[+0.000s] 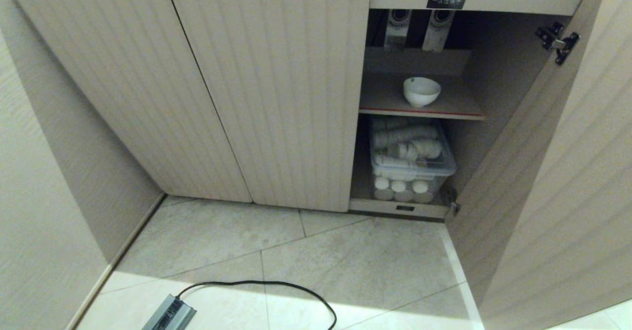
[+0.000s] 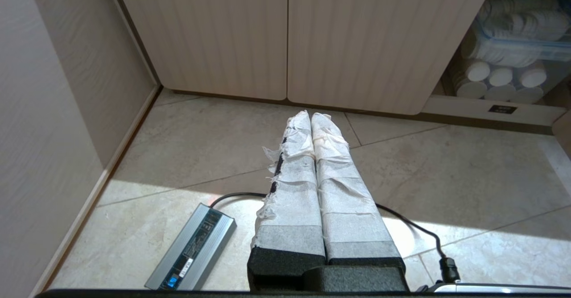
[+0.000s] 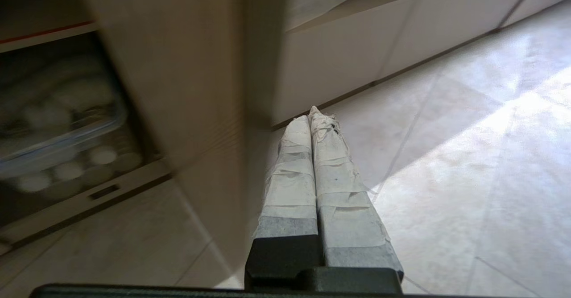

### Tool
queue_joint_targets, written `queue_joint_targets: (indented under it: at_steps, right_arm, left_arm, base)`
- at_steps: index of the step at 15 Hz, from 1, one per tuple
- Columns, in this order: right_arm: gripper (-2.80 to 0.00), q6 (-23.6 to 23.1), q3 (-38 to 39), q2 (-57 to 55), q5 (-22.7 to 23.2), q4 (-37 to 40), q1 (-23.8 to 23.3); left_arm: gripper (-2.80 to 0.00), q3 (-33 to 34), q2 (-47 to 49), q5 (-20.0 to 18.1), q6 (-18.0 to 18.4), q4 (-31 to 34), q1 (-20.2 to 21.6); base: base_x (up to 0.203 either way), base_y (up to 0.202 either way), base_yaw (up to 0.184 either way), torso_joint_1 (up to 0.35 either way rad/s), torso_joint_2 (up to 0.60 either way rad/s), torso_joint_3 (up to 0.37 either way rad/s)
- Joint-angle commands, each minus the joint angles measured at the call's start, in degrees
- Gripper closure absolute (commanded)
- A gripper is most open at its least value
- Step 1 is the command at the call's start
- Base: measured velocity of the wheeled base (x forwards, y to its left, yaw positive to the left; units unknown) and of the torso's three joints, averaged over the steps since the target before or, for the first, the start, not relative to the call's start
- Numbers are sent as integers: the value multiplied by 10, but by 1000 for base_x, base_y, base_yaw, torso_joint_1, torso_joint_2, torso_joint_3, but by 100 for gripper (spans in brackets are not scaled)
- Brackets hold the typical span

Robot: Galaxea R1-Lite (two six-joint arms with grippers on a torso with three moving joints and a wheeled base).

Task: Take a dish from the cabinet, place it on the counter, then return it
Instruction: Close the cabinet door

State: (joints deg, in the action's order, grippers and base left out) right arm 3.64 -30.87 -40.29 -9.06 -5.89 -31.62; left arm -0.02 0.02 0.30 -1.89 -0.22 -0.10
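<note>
We see the dish point(image 1: 421, 91), a small plain white round bowl, upright and alone on the red-edged upper shelf of the open cabinet point(image 1: 276, 88), at about two o'clock in our head view. Our right gripper point(image 3: 315, 116) is pressed shut on nothing, low beside the open door point(image 3: 178, 66). Our left gripper point(image 2: 310, 118) hangs closed and empty over the floor point(image 2: 200, 142).

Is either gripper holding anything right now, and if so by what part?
Nothing is held. The left gripper and right gripper are both shut and empty; the dish sits on the cabinet shelf.
</note>
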Motion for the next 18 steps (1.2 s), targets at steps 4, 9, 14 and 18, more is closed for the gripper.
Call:
queue_joint_targets:
  at_steps: [4, 9, 14, 18]
  right_arm:
    - [0, -26, 6, -2, -8, -41, -40]
    - [0, -20, 20, -6, -4, -44, -39]
    - [0, -16, 31, -29, 42, -52, 6]
    - [0, -2, 31, -46, 57, -61, 73]
  left_arm:
    - [0, -1, 0, 0, 0, 0, 0]
    - [0, 0, 0, 0, 0, 0, 0]
    - [0, -1, 0, 0, 0, 0, 0]
    - [0, -1, 0, 0, 0, 0, 0]
  base:
    - [0, 0, 0, 0, 0, 0]
    - [0, 0, 0, 0, 0, 0]
    - [0, 0, 0, 0, 0, 0]
    - [0, 0, 0, 0, 0, 0]
